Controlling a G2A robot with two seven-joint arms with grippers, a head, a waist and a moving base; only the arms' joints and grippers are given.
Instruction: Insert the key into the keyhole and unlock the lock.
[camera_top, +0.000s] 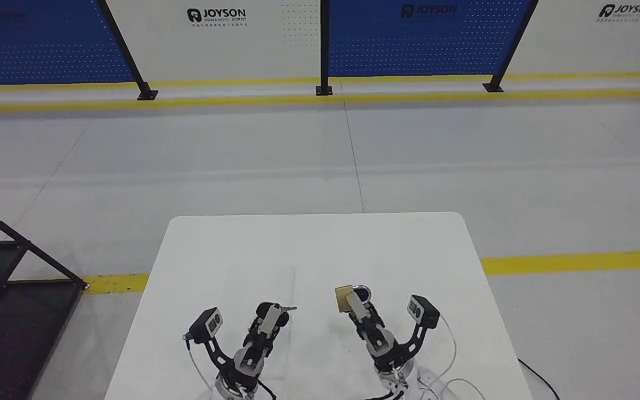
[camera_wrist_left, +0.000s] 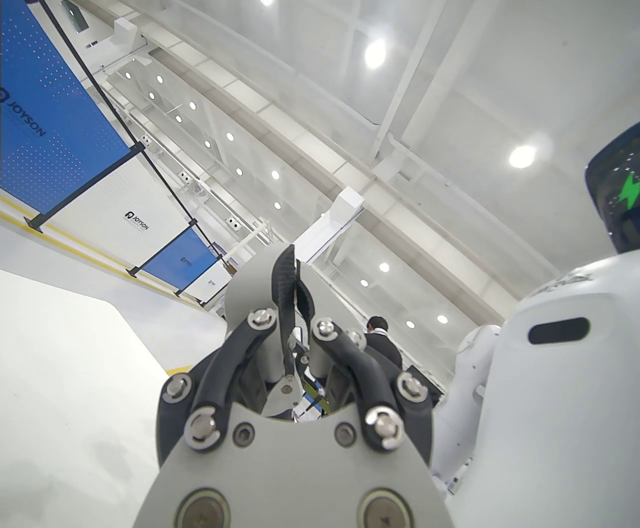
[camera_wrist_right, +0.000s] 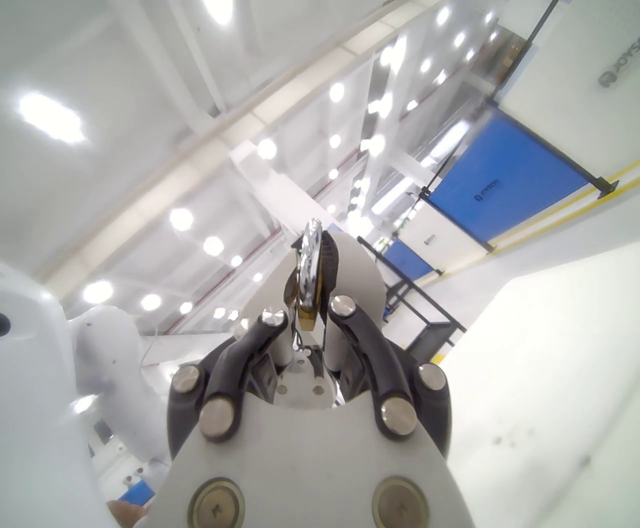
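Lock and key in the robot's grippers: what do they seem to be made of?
The lock: body looks like brass, yellow and dull; its shackle looks like chromed steel, mirror-bright with reflected lights. The key: probably plain metal, a thin silvery sliver past the left gripper; too small to be sure.

Held key (camera_top: 288, 309) too small to make out, lock (camera_wrist_right: 309, 280) largely visible in right end effector (camera_wrist_right: 320, 245)

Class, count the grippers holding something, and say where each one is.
2. The left gripper holds the key over the near part of the table; the right gripper holds the lock beside it, a gap apart. None seems hidden.
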